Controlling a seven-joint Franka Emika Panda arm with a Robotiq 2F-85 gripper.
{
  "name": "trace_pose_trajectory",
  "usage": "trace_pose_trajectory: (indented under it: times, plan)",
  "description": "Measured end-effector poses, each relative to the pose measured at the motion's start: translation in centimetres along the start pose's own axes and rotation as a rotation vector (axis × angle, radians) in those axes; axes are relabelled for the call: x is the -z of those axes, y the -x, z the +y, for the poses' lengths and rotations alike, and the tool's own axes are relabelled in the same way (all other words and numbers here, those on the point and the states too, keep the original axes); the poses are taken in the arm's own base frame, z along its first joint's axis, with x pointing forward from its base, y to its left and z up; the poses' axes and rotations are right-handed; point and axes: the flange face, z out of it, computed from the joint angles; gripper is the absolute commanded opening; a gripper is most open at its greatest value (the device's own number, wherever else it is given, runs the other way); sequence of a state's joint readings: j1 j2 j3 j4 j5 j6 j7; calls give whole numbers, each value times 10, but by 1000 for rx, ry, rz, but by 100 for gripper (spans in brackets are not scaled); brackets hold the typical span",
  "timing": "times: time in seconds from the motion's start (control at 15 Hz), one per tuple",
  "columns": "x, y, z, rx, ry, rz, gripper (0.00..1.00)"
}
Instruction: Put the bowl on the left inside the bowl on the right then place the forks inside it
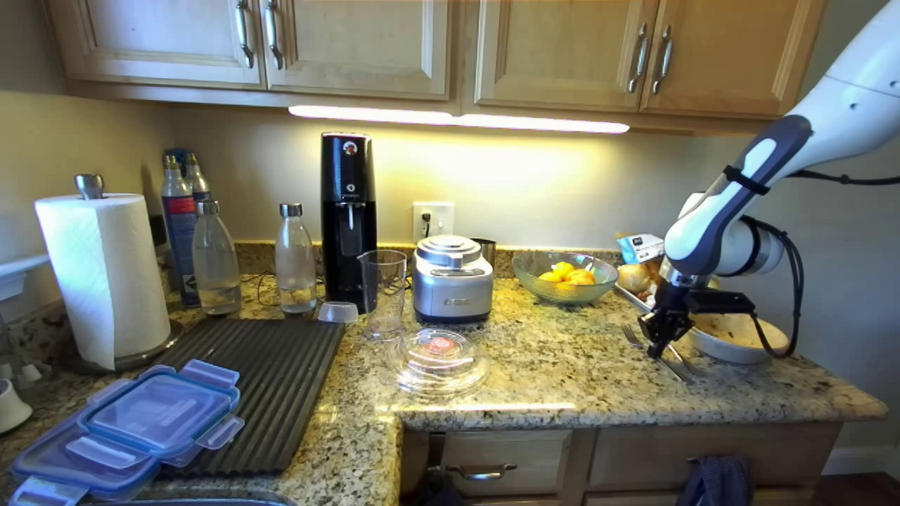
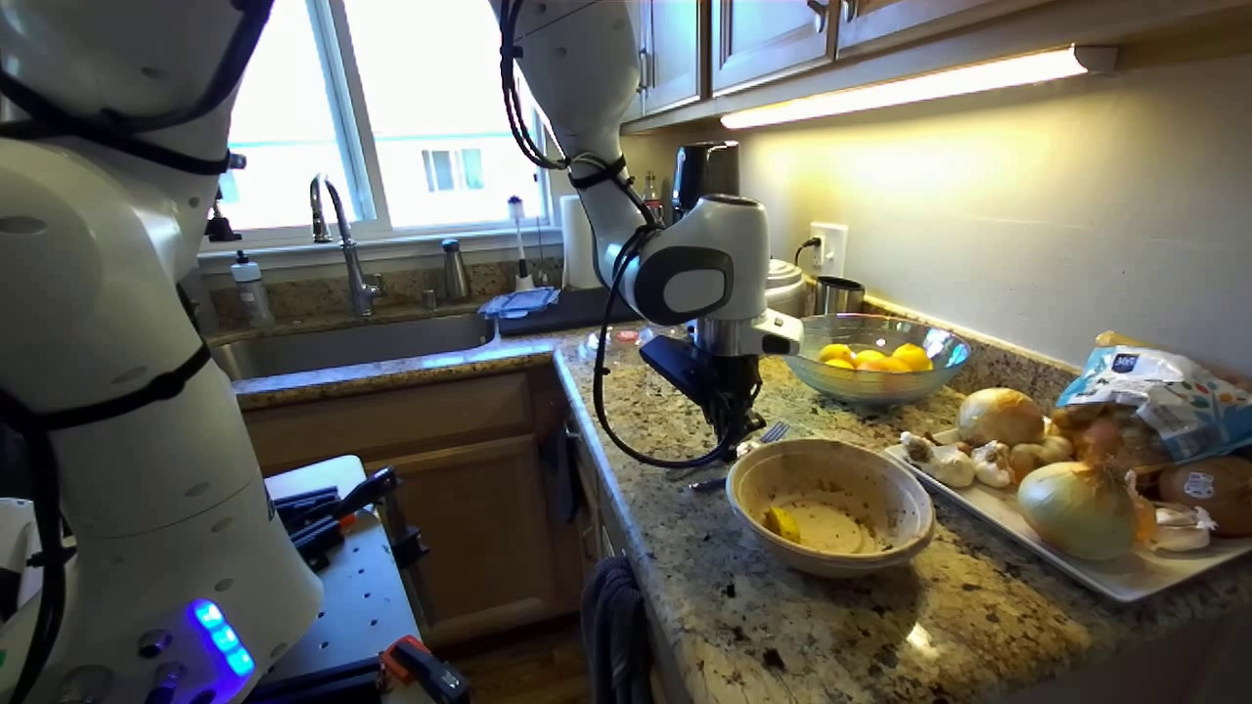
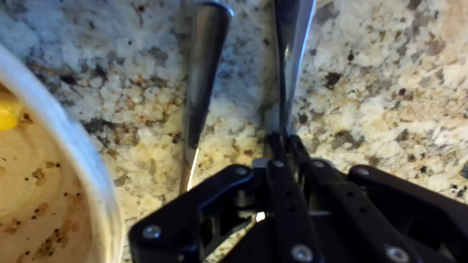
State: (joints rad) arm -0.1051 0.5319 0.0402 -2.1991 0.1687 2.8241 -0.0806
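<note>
Surface (image 2: 743, 626): speckled stone, running beneath the end effector (image 3: 284, 138) and every item below. White tray (image 2: 990, 501): from the end effector, toward the wall (image 2: 1007, 215); loaded with onions (image 2: 1076, 508) and garlic (image 2: 944, 462). Glass bowl (image 2: 885, 391): likewise toward the wall; holds yellow-orange fruit (image 2: 912, 356). Cream bowl (image 2: 836, 562): upright near the end effector, at its left in the wrist view; inside, a yellow piece (image 2: 782, 524) and brown residue (image 3: 47, 248) spotting the base. From where I stand I cannot tell whether this is one bowl or two nested. End effector: jaws all but meeting, pinching the held fork (image 3: 290, 62) by its narrowing handle, the broad handle end projecting ahead of the tips; whether that fork bears on the surface, I cannot tell. Loose fork (image 3: 203, 73): lying on the surface between end effector and cream bowl.
</note>
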Motion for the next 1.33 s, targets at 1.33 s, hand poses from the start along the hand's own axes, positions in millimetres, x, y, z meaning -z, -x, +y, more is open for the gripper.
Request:
trace_pose_trajectory:
  times: [1.33]
  plan:
    - [109,-13,18,-56,-6,8,7]
